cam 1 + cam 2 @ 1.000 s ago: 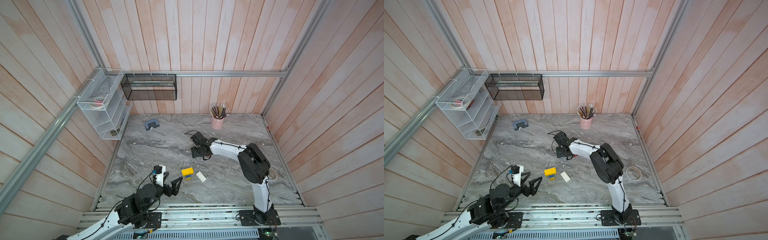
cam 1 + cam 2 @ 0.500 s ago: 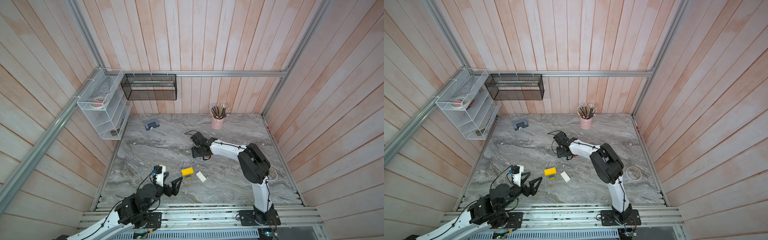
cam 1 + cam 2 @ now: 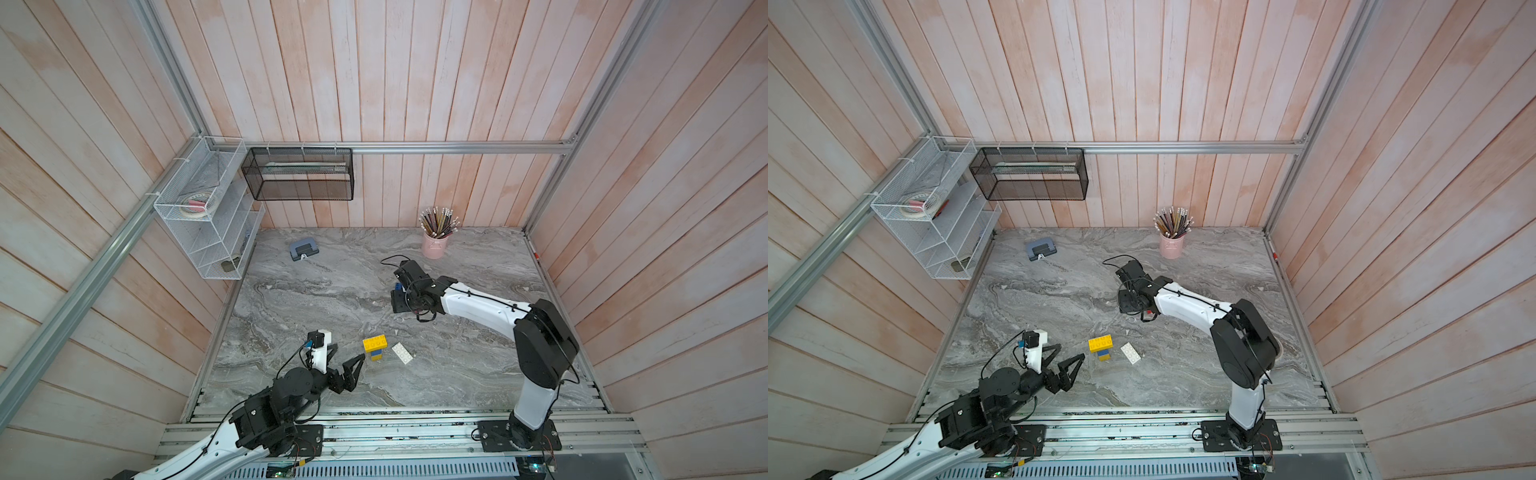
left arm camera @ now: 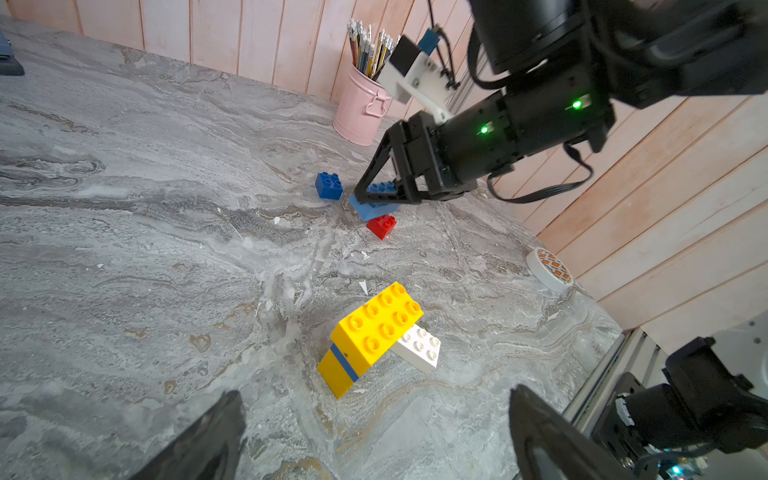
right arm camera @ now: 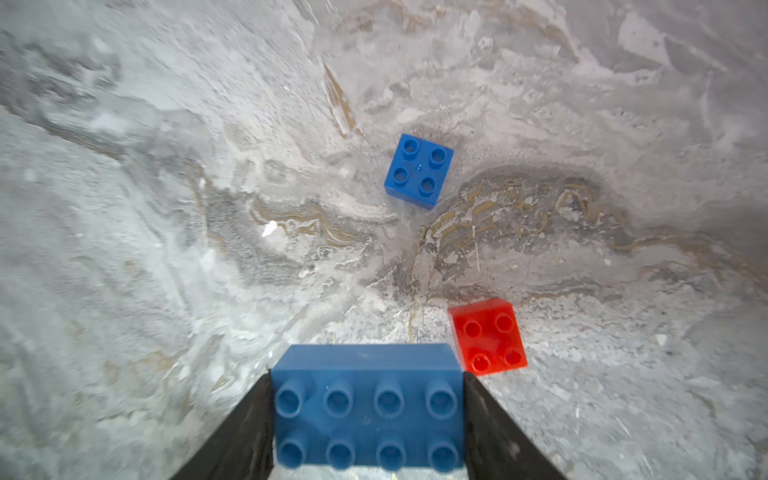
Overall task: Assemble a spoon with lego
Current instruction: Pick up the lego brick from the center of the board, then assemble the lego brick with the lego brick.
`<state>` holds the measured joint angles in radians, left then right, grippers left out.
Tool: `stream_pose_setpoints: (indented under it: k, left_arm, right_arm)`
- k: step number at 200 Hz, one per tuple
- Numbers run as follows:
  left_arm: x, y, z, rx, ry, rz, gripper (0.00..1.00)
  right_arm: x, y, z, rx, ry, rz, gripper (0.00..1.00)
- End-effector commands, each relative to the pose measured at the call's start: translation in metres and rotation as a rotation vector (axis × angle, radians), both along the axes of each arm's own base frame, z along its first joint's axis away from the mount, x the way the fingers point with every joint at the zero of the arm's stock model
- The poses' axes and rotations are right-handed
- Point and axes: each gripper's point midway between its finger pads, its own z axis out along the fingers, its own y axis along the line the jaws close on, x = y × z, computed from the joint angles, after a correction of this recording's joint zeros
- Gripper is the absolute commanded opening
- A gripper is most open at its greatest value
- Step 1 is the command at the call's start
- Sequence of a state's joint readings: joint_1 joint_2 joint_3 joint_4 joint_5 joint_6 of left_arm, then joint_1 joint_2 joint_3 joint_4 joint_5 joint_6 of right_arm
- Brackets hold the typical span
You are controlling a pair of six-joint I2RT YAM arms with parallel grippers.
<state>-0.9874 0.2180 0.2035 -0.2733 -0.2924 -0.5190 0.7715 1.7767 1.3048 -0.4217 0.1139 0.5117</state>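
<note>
Only the left arm stands where it stood a second ago in both top views, and the bricks on the grey marbled table (image 3: 291, 299) lie as they did. Any change in the jaws of the right gripper (image 5: 368, 374) is too small to see from up there.

In the right wrist view its two black fingers (image 5: 243, 428) press against the short ends of a blue oblong brick (image 5: 368, 411), studs toward the camera. That brick is clear of the table. The left wrist view shows it tilted, overlapping a red brick (image 4: 382, 226), with a blue square brick (image 4: 328, 185) near them.

The left gripper (image 3: 349, 351) hangs near the table's front edge, jaws spread wide with nothing between them.

Of the spoon only a small stack (image 4: 345, 368) stands, just ahead of that gripper. It is a yellow oblong brick (image 4: 376, 326) on a thin blue layer with a yellow piece beneath. A white brick (image 4: 419, 347) lies just beside the stack, well apart from the blue and red ones.
</note>
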Motion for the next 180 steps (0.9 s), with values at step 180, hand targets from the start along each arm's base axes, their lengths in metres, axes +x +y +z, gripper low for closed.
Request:
stream_pose_setpoints:
  k: [180]
  left_arm:
    - [-0.004, 0.005, 0.008, -0.043, -0.036, -0.005, 1.0]
  right_arm:
    - [-0.136, 0.087, 0.044, 0.276, 0.154, 0.305, 0.5]
